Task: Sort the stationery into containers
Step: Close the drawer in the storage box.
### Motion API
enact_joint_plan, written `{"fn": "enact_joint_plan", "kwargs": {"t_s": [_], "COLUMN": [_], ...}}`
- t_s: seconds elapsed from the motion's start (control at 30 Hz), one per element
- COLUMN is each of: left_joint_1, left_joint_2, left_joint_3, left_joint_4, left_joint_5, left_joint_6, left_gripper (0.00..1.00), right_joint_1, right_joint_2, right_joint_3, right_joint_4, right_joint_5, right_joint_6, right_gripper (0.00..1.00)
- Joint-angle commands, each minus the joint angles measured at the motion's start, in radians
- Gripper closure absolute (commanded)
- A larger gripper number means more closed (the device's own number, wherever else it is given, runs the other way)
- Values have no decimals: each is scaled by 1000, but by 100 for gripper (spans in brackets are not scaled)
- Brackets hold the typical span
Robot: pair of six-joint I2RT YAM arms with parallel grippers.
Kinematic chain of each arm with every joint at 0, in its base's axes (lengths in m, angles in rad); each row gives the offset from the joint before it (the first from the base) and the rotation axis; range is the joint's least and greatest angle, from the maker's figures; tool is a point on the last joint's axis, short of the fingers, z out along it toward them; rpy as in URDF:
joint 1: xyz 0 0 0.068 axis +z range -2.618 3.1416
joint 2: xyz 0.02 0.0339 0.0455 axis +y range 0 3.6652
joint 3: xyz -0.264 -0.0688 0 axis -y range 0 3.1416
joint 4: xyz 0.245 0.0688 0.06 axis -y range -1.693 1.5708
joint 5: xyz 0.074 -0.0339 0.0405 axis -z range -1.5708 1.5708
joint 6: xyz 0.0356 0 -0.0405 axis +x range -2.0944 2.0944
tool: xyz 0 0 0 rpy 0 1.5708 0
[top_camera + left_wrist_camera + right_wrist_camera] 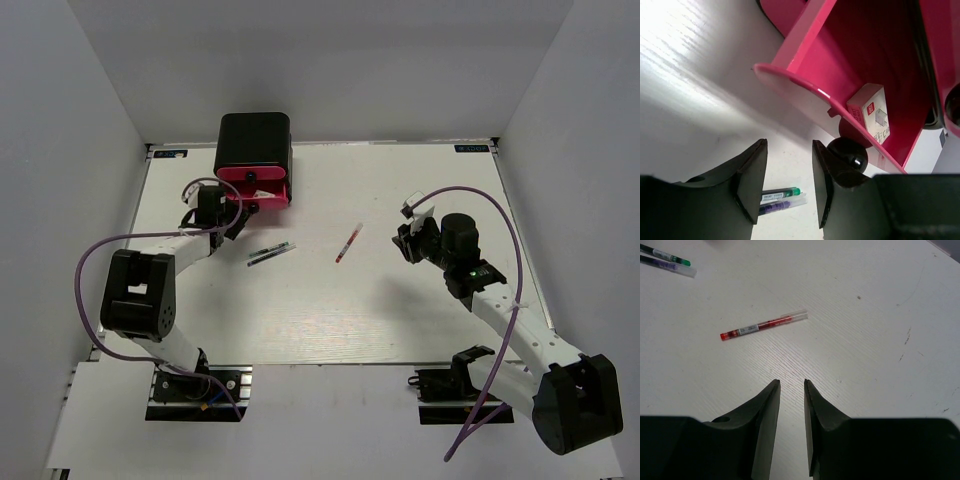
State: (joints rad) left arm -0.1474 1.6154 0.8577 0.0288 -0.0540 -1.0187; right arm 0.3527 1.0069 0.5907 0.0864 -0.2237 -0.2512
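Note:
The black cabinet (254, 138) stands at the back, left of centre, with one pink-red drawer (283, 188) pulled out. A small whitish block with a red label (871, 112) lies in that drawer. My left gripper (236, 222) is open and empty, just left of the drawer's black knob (848, 152). A green-ended dark pen (782, 192) and a purple pen (785, 204) lie side by side on the table (270, 252). The red-white pen (348, 243) lies mid-table, also in the right wrist view (762, 326). My right gripper (408, 240) is open a little and empty, above bare table (792, 385). The stubby markers are out of view.
The white table (330, 320) is walled by grey panels at the back and both sides. The open drawer's front lip (790, 85) juts over the table near my left fingers (752, 175). The green and purple pens also show at the right wrist view's top left (665, 255).

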Motion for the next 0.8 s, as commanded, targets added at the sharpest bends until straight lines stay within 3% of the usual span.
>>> {"fn": "enact_joint_plan", "kwargs": {"t_s": [0.0, 0.77], "left_joint_1": [6, 25], "left_joint_2": [-2, 142], "left_joint_3": [69, 224], "left_joint_4": [26, 36], "left_joint_5": [25, 52], "left_joint_6": [-12, -40], "left_gripper": [49, 48], "right_joint_1": [-1, -1], "right_joint_2": [-8, 10], "right_joint_3": [-8, -9], "right_joint_4": [52, 55], "right_joint_5": [-6, -2], "right_joint_6": [-14, -26], "right_gripper": [68, 68]}}
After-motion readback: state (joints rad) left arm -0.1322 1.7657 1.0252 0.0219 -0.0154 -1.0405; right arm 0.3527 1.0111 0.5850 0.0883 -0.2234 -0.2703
